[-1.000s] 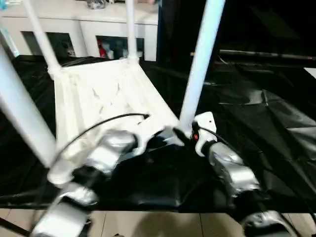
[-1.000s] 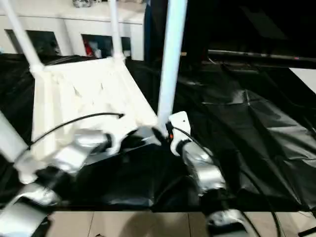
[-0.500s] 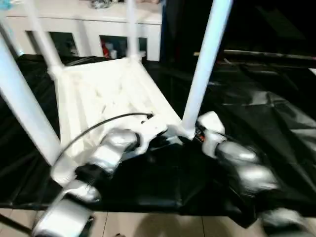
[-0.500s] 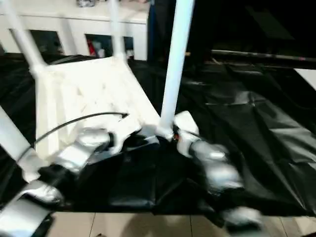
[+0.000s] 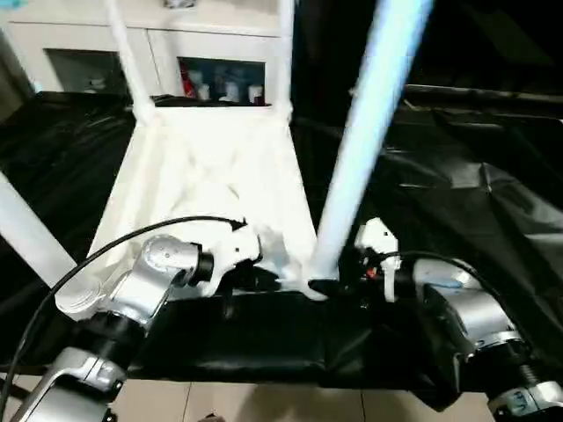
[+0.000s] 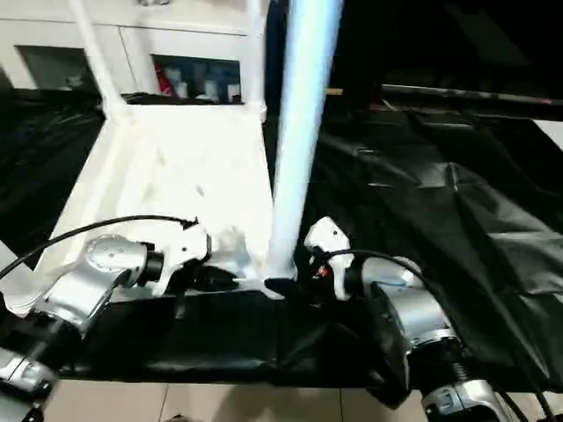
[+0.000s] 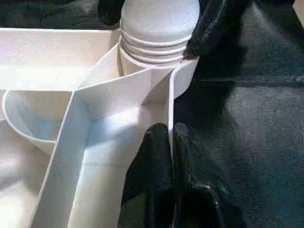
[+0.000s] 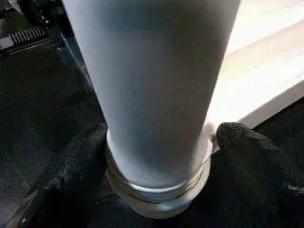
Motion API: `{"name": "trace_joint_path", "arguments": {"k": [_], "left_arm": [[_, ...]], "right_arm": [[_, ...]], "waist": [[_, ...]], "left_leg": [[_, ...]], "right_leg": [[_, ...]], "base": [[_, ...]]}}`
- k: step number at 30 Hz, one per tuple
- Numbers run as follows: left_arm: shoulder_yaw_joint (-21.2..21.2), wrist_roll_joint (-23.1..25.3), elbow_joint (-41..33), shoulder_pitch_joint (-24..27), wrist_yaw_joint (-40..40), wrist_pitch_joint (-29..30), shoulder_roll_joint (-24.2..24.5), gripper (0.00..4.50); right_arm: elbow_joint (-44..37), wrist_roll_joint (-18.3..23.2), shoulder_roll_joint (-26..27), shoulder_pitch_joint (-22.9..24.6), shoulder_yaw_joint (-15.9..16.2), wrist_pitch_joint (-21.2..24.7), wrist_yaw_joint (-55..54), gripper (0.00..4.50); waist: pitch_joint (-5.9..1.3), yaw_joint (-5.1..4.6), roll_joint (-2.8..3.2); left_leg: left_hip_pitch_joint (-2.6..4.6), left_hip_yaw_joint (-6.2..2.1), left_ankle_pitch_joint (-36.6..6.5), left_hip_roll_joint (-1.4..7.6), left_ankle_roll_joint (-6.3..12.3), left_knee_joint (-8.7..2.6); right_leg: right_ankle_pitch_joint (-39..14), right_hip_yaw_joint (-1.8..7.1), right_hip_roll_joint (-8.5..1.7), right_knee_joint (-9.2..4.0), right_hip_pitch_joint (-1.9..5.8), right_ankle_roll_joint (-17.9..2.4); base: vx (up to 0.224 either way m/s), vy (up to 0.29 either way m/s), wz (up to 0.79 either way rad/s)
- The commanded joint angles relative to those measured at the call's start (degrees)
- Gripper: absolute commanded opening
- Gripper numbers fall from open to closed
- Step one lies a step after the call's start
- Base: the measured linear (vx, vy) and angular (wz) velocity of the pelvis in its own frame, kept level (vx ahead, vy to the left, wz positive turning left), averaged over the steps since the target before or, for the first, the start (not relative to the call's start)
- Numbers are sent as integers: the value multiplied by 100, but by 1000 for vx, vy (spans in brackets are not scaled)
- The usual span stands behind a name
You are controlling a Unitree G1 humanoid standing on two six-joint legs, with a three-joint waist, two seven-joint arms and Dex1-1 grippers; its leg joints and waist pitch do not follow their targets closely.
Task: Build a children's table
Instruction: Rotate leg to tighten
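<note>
The upturned tabletop (image 5: 211,167) lies ribs-up on black sheeting (image 5: 457,193), all four legs standing in its corner sockets; whether the nearest is fully seated cannot be told. At the near right corner, the right gripper (image 8: 156,161) straddles the base of that leg (image 5: 365,149), fingers spread wide either side. Beside it, the left gripper (image 7: 161,147) is pinched on the tabletop's edge wall. Beyond the tabletop stands a cabinet (image 5: 202,53).

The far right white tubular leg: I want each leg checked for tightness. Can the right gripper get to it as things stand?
Probably not directly: the right gripper straddles the near right white tubular leg, which stands between it and the far right leg across the white ribbed tabletop.
</note>
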Motion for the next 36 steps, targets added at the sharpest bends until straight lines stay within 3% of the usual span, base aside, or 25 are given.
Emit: {"name": "trace_joint_path", "arguments": {"k": [1, 5, 11, 16, 19, 23, 24, 29, 30, 31, 35, 36], "left_arm": [[-81, -316, -66, 164, -171, -48, -151, 0], [-33, -275, -112, 174, -152, 32, -164, 0], [-32, -279, -156, 187, -155, 91, -146, 0], [-6, -266, -136, 204, -74, 149, -182, 0], [27, -10, 142, 93, 508, 218, -355, 0], [102, 344, 959, -303, 1694, 164, -911, 0], [97, 382, 1044, -358, 1829, 186, -992, 0], [98, 521, 1506, -670, 2534, 338, -1512, 0], [69, 609, 1710, -793, 2723, 313, -1703, 0], [46, 693, 1895, -901, 2894, 276, -1853, 0], [58, 760, 2123, -1028, 2989, 127, -1918, 0], [79, 758, 2139, -1040, 2978, 115, -1896, 0]], "right_arm": [[-44, -8, -58, -90, 71, 69, 49, 358], [-1, 33, -21, -130, 47, 112, 75, 350], [-21, 31, -21, -119, 37, 137, 123, 287], [74, -39, 83, -61, -23, 57, -123, 277], [534, -245, 392, -140, -249, -169, -1052, 276], [1112, -394, 1047, -253, -709, -99, -2897, 275], [1155, -395, 1141, -270, -770, -47, -3133, 275], [1314, -554, 1606, -370, -820, 16, -4079, 275], [1421, -599, 1799, -453, -788, -90, -4257, 275], [1523, -623, 1960, -537, -754, -188, -4361, 275], [1665, -581, 2106, -646, -743, -430, -4277, 275], [1646, -511, 2109, -655, -778, -494, -4196, 330]], "waist": [[-283, -2, -106], [-287, -3, -94], [-294, -4, -93], [-298, -11, -100], [-272, -48, -102], [-252, -142, -120], [-257, -149, -117], [-261, -167, -107], [-264, -166, -55], [-273, -189, -41], [-281, -169, -57], [-282, -164, -58]], "left_leg": [[76, -154, -1321, 368, 236, -364], [78, -156, -1247, 367, 232, -362], [73, -152, -1165, 361, 262, -350], [74, -147, -1094, 358, 283, -343], [70, -154, -1294, 344, 186, -359], [92, -198, -1669, 327, -59, -393], [130, -205, -1767, 325, -96, -384], [122, -206, -1806, 325, -48, -390], [118, -219, -1838, 325, -50, -397], [129, -212, -1896, 322, -69, -394], [113, -198, -1863, 318, 7, -394], [121, -189, -1842, 322, 56, -387]], "right_leg": [[-1594, 285, -394, -407, 229, -1121], [-1567, 286, -388, -400, 224, -1084], [-1431, 284, -384, -384, 235, -1121], [-1312, 281, -378, -371, 236, -1162], [-1703, 282, -391, -422, 213, -1096], [-2585, 268, -393, -516, 185, -781], [-2737, 266, -405, -544, 158, -724], [-2721, 272, -404, -571, 142, -650], [-2657, 269, -403, -560, 151, -673], [-2585, 271, -392, -569, 132, -691], [-2210, 281, -385, -544, 158, -797], [-2129, 288, -388, -535, 164, -840]], "base": [[0, 0, 0], [0, 0, 0], [0, 0, 0], [0, 0, 0], [0, 0, 0], [0, 0, 0], [0, 0, 0], [0, 0, 0], [0, 0, 0], [0, 0, 0], [0, 0, 0], [0, 0, 0]]}}
